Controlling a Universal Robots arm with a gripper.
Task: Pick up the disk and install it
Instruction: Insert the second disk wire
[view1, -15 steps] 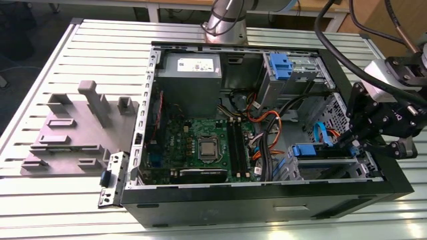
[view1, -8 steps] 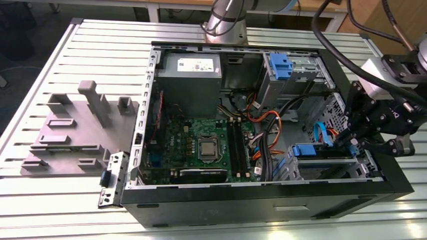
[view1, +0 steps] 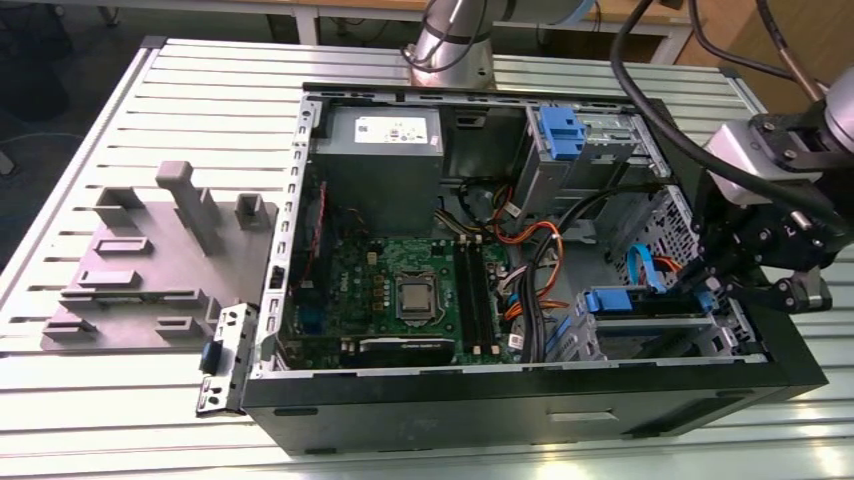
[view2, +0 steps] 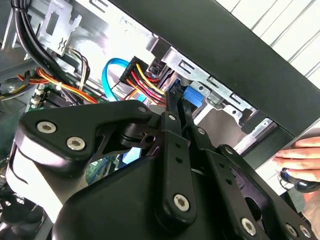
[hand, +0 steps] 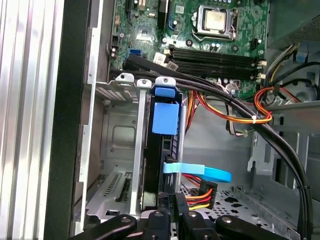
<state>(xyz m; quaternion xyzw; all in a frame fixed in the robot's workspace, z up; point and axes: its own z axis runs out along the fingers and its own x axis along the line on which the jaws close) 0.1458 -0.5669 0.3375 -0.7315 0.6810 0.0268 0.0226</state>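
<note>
Gripper: your gripper (view1: 721, 280) sits at the exterior view's right end of the open computer case (view1: 534, 400), down at the lower drive cage (view1: 654, 335). In both wrist views the black fingers (hand: 167, 220) are shut just behind the rear edge of the disk (hand: 152, 165); they are not pinched on it.
Disk: you have it standing on edge in the cage slot, between metal rails, dark body with a blue carrier tab (hand: 165, 117) at its inner end. How deep it sits, you cannot tell.
Cables: a flat blue data cable (hand: 200, 172) and a red-yellow-black power plug (hand: 200, 192) lie just beside the disk's rear edge. Thick black cables (hand: 240, 112) cross over the cage mouth toward the motherboard (view1: 400, 285).
Second cage: the upper drive cage with a blue latch (view1: 561, 130) stands near the grey power supply (view1: 380, 165), well apart from your gripper.
Outside case: a grey fixture block (view1: 154, 255) rests on the slatted table (view1: 80, 400) at the exterior view's left.
Person: a hand (view2: 302, 155) shows in the second wrist view, beyond the case's black wall.
</note>
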